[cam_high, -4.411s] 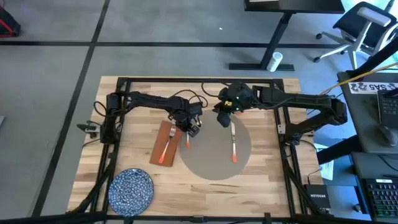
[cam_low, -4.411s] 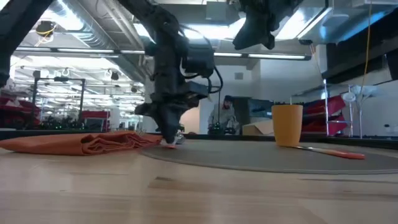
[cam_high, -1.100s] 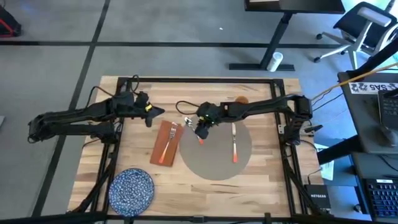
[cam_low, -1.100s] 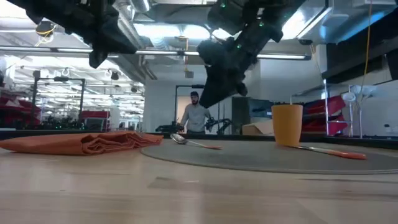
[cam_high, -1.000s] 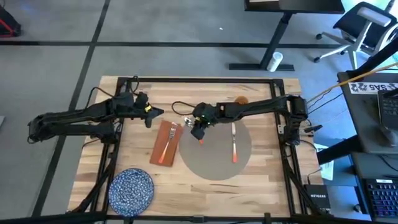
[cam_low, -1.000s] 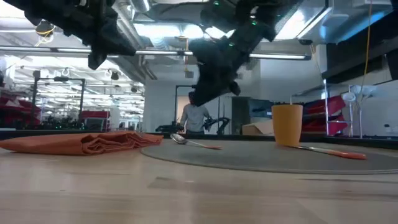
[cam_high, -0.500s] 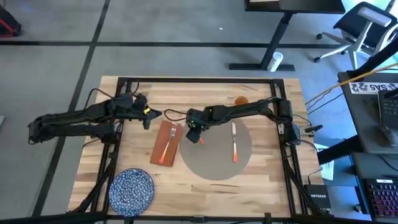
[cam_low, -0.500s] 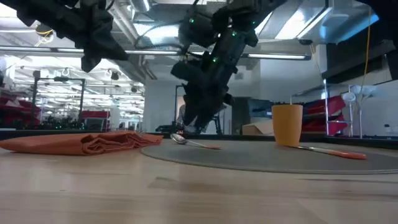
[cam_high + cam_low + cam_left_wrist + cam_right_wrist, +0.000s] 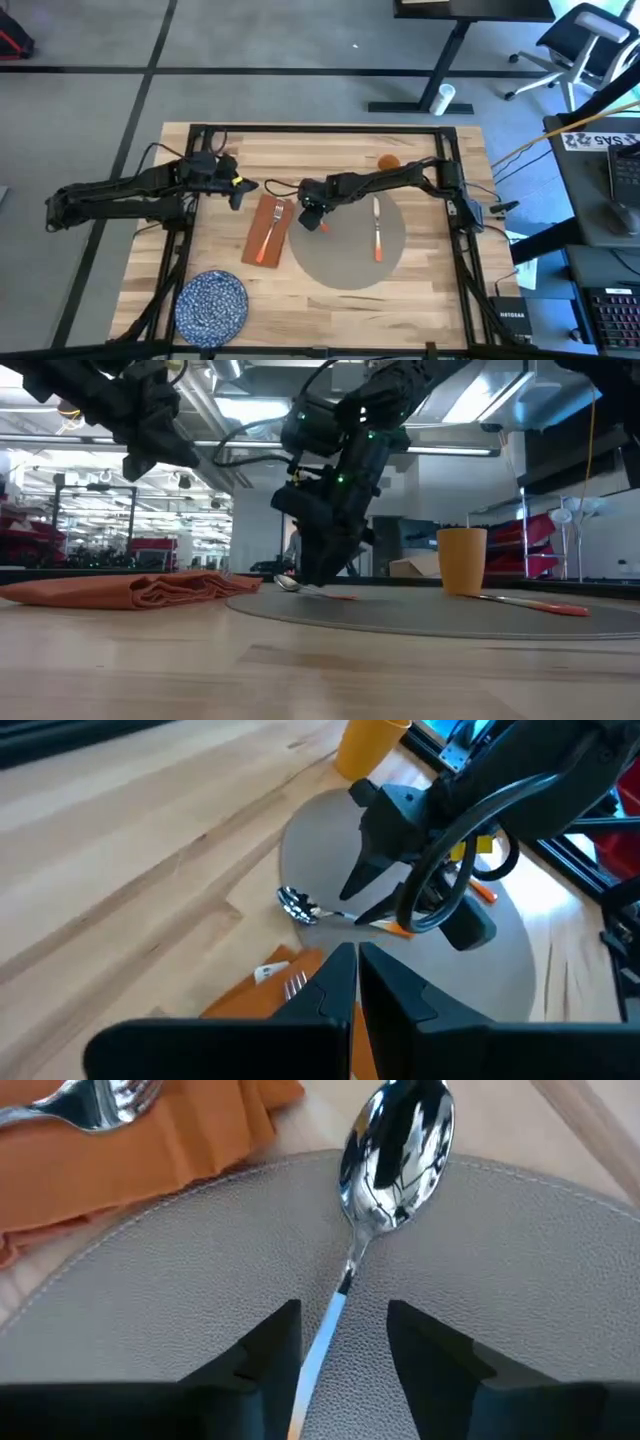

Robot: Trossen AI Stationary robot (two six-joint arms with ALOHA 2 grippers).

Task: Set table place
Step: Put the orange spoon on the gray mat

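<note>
We saw the right pincer (image 9: 340,1345) lowered over the spoon (image 9: 385,1155), its fingers spread and straddling the thin handle without touching it. The spoon lay at the far left edge of the placemat (image 9: 345,240) in the middle of the desk (image 9: 420,290), just beside the rust-red napkin (image 9: 265,228) carrying the fork (image 9: 272,222). The left pincer (image 9: 355,985) hovered over the left part of the desk (fingers pressed together, holding nothing). We judged the risk to be a closing finger nudging the slim handle sideways, so the spoon would skid or pivot toward the napkin.
</note>
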